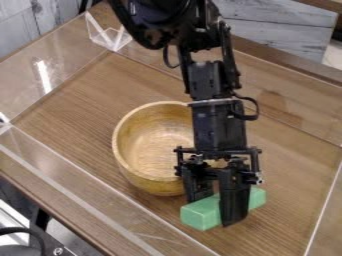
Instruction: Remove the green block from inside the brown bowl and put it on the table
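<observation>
The green block (205,213) lies on the table (94,110) just right of and in front of the brown bowl (150,148), outside it. My gripper (222,207) points down over the block with its black fingers shut on it; one finger covers the block's middle. The bowl is light wood, round and thick-rimmed, and nothing shows inside it. The black arm rises from the gripper toward the top of the view, passing over the bowl's right rim.
Clear acrylic walls (80,205) run along the table's near and left edges, close to the block. A pale wall and ledge (287,30) sit behind the table at the upper right. Bare wood lies left of and behind the bowl.
</observation>
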`<action>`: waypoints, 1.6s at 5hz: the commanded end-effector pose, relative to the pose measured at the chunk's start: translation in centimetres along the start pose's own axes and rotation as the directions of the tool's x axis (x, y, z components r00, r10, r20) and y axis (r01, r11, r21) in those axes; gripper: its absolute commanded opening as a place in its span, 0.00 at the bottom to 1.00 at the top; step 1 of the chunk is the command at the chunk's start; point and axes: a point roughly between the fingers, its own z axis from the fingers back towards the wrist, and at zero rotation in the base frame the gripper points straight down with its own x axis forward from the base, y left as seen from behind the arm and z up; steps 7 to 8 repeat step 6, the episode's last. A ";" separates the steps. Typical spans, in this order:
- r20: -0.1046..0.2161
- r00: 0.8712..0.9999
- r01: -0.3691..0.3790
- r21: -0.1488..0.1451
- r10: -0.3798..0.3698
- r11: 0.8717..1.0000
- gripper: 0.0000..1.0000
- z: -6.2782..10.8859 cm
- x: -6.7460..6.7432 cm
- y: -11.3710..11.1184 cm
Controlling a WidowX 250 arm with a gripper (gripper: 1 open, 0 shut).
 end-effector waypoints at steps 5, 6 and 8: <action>-0.033 0.999 0.022 -0.021 -0.023 1.000 0.00 1.1 0.2 -1.0; -0.046 0.999 0.021 -0.027 -0.022 0.999 0.00 1.2 0.1 -1.1; -0.046 0.999 0.021 -0.027 -0.022 0.999 0.00 1.2 0.1 -1.1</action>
